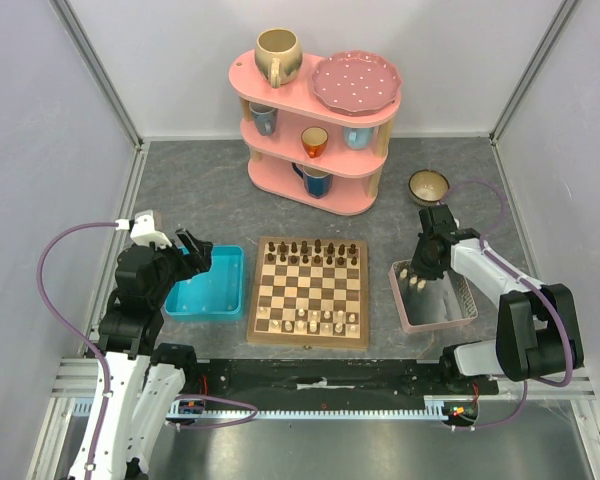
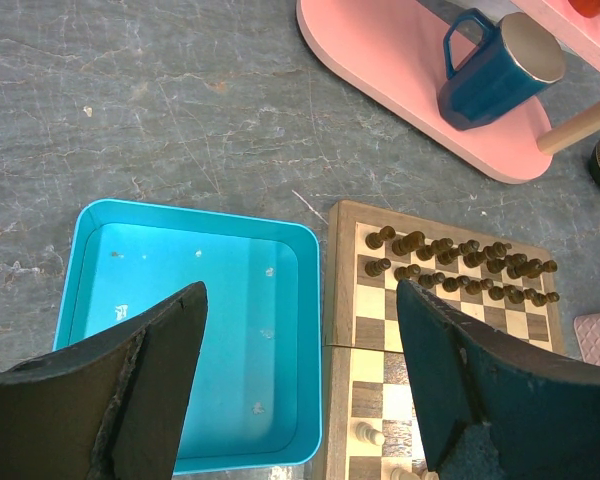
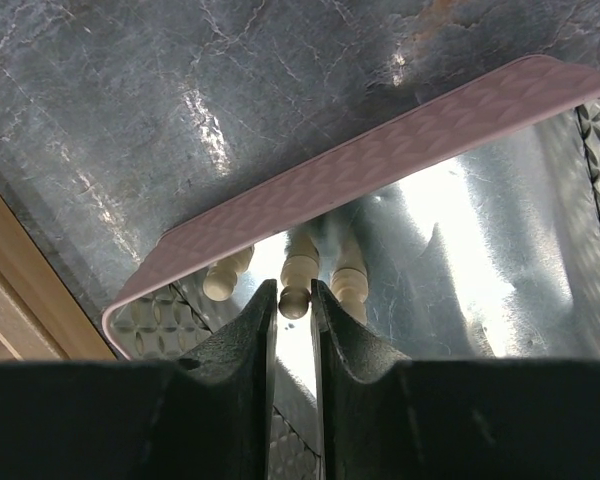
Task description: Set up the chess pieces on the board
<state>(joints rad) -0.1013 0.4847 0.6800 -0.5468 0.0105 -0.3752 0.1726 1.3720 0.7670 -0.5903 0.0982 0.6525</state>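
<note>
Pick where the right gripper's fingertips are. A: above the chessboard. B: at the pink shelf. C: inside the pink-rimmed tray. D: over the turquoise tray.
C: the right gripper straddles a cream chess piece lying inside the pink-rimmed tray, beside the board.

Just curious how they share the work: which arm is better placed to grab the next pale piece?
Right: the right gripper is down in the pink-rimmed tray, fingers flanking a pale piece. The left gripper hangs open over the turquoise tray, where no pieces show.
</note>
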